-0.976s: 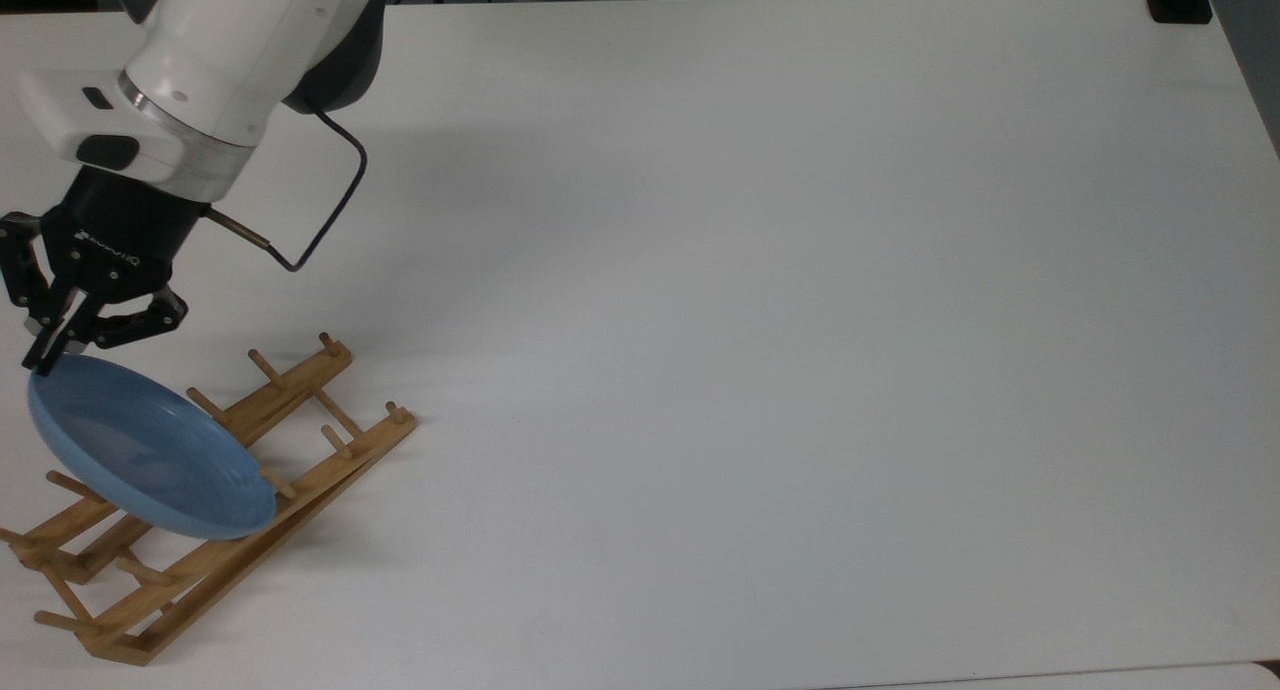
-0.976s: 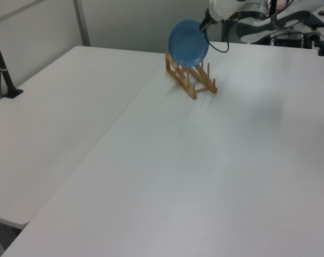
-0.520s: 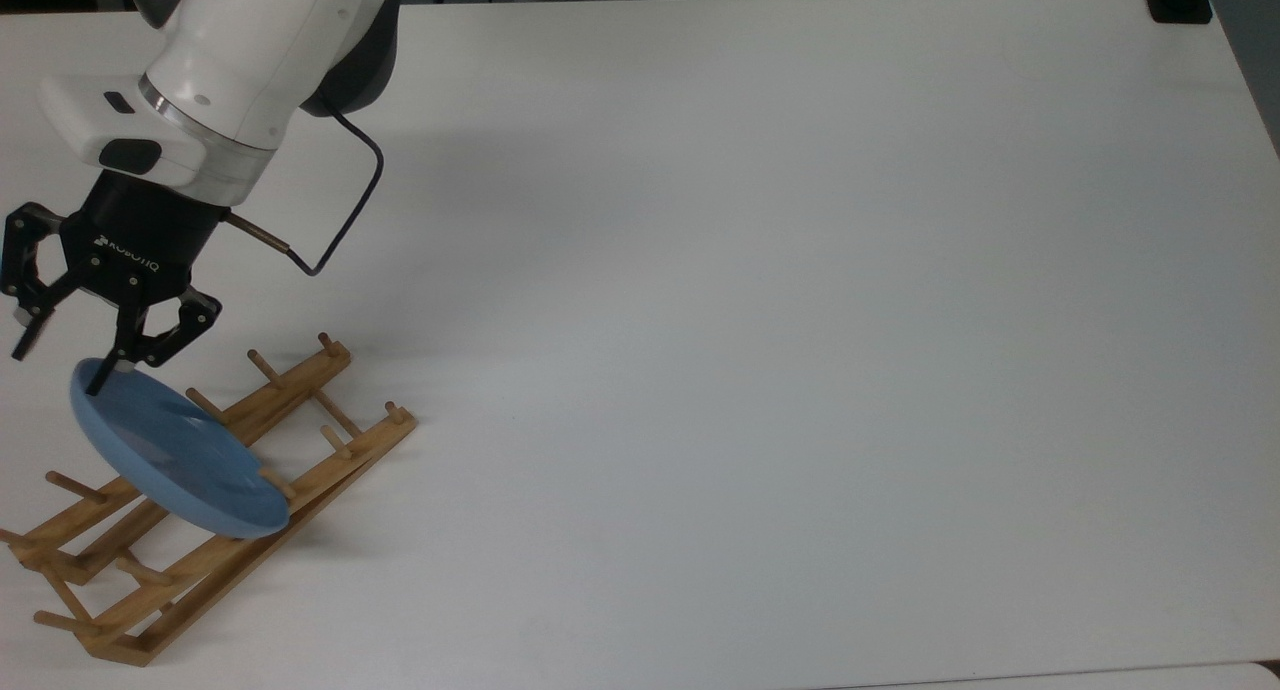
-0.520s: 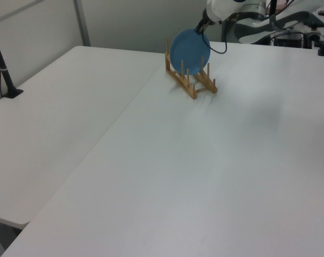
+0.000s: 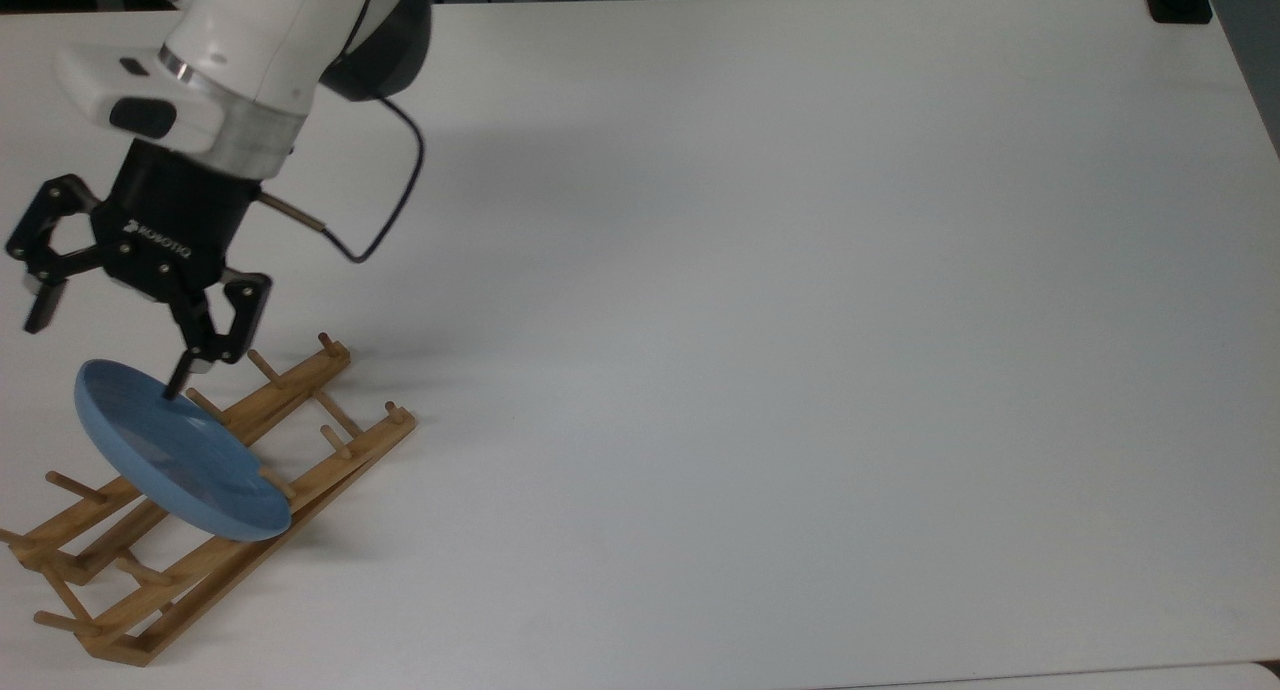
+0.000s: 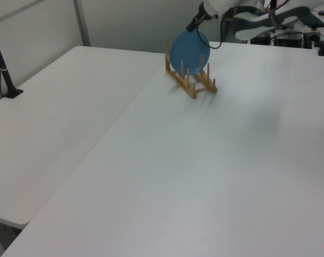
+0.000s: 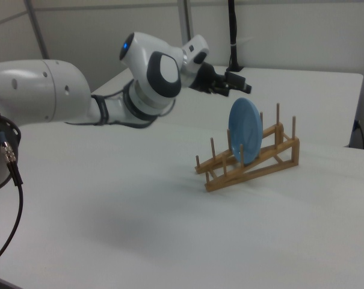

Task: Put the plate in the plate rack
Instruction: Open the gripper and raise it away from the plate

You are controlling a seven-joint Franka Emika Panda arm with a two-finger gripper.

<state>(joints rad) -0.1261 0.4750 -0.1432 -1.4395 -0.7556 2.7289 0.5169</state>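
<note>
Now the plate (image 5: pixel 180 453) stood on edge in the plate rack (image 5: pixel 300 390), between pegs, on the white desk (image 5: pixel 800 320). Claw (image 5: pixel 110 345) released, fingers spread, just above the plate's top rim; one fingertip looked close to touching it in the top view. Right view showed the claw (image 7: pixel 233 82) clear above the plate (image 7: pixel 244 131), a gap the top view hid. Judged: retreat upward.

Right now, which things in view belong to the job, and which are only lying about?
For the job:
- plate, standing in the rack
- plate rack
- gripper, open above the plate

Just there:
- white table
- black post at the table edge
</note>
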